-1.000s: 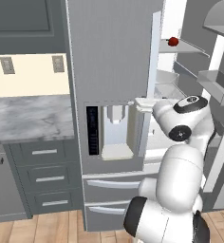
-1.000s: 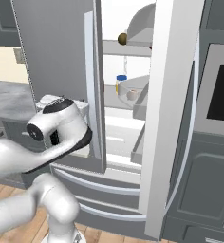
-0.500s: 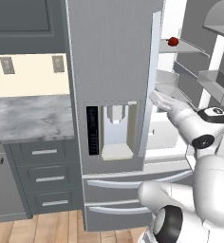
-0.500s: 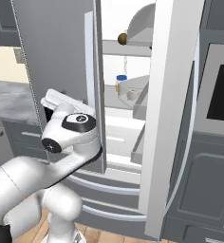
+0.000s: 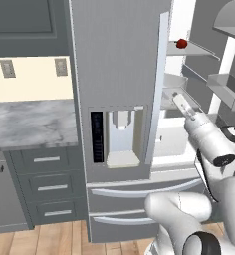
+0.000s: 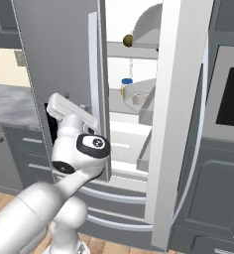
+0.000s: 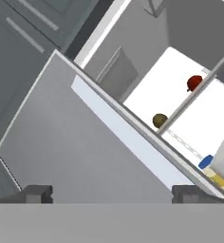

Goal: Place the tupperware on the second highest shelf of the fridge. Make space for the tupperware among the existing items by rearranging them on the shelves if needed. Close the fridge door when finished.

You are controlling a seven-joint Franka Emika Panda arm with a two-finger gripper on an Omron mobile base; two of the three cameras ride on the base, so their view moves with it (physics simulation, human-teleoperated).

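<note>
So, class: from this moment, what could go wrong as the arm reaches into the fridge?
The open gripper sits close to the left door's edge, so swinging in could clip it. The brown fruit and red fruit lie loose on a shelf; a nudge might roll them off.

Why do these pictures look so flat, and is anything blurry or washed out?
Left base view: even light, hardly any shadows; the fridge lining past the red fruit is blown out white. Right base view: soft edges; the jar is a small smudge. Hand view: tilted, with the brown fruit fuzzy against glaring white, and the pincer tips dark and blurred.
</note>
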